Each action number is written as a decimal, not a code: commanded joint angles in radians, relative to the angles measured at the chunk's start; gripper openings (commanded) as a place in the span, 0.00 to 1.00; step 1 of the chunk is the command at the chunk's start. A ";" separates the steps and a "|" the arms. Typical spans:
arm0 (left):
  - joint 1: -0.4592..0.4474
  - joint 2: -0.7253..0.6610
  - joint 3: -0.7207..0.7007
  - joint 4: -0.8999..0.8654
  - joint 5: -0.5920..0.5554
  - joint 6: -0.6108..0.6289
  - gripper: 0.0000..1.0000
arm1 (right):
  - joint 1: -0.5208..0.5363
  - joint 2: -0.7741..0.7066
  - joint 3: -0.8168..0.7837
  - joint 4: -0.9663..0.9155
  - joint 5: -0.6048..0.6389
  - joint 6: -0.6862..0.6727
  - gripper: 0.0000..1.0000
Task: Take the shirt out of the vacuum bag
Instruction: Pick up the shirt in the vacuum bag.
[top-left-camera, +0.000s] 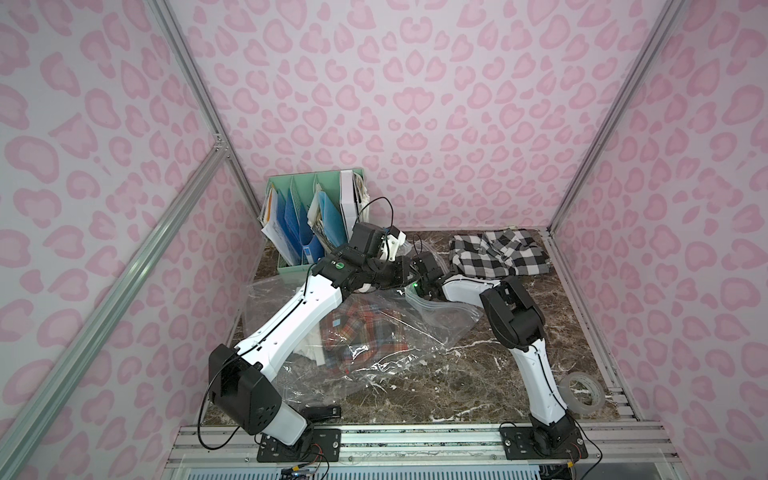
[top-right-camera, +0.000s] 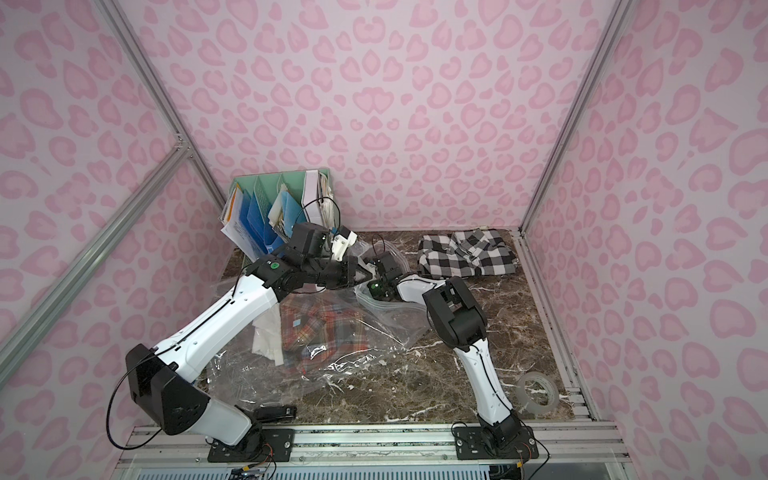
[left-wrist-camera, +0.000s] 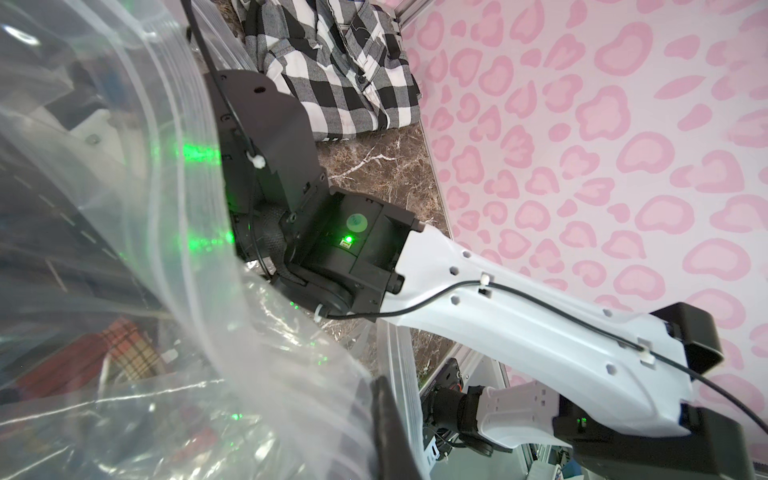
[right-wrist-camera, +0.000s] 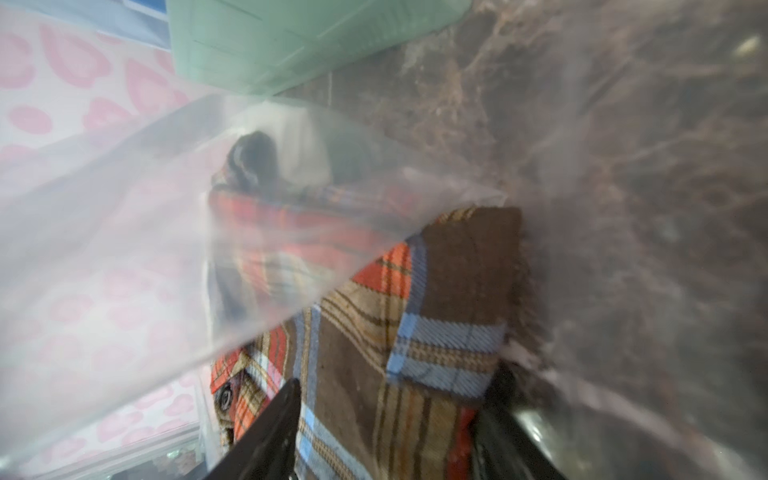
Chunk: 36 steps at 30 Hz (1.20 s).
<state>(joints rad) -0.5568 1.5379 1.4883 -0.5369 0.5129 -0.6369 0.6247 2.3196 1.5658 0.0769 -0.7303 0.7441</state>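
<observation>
In both top views the vacuum bag (top-left-camera: 386, 361) lies mid-frame on the table (top-left-camera: 478, 382), with the shirt (top-left-camera: 357, 332) inside.

Left wrist view: the left pincer (left-wrist-camera: 384, 407), lower centre, is closed, seemingly on the bag's rim. If it slips, the mouth would likely collapse.

Right wrist view: the right pincer (right-wrist-camera: 392, 390), jaws apart, straddles and touches the shirt. Closing may catch plastic too.

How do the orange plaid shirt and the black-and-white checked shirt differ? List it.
The orange plaid shirt lies inside the clear plastic vacuum bag; the black-and-white checked shirt lies bare on the marble table. The plaid one is mid-table, the checked one far back. Both are crumpled.
</observation>
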 joint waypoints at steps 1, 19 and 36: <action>-0.002 0.004 -0.003 0.041 0.041 0.008 0.04 | 0.005 0.012 -0.019 0.024 -0.022 0.021 0.59; 0.113 -0.035 -0.118 -0.017 -0.102 0.049 0.04 | 0.006 -0.121 -0.156 0.223 -0.101 0.120 0.00; 0.209 -0.015 -0.202 -0.056 -0.220 0.114 0.04 | 0.015 -0.354 -0.355 0.055 -0.110 0.032 0.00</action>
<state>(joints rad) -0.3569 1.5192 1.2934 -0.5793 0.3302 -0.5468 0.6353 1.9888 1.2221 0.1661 -0.8211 0.8082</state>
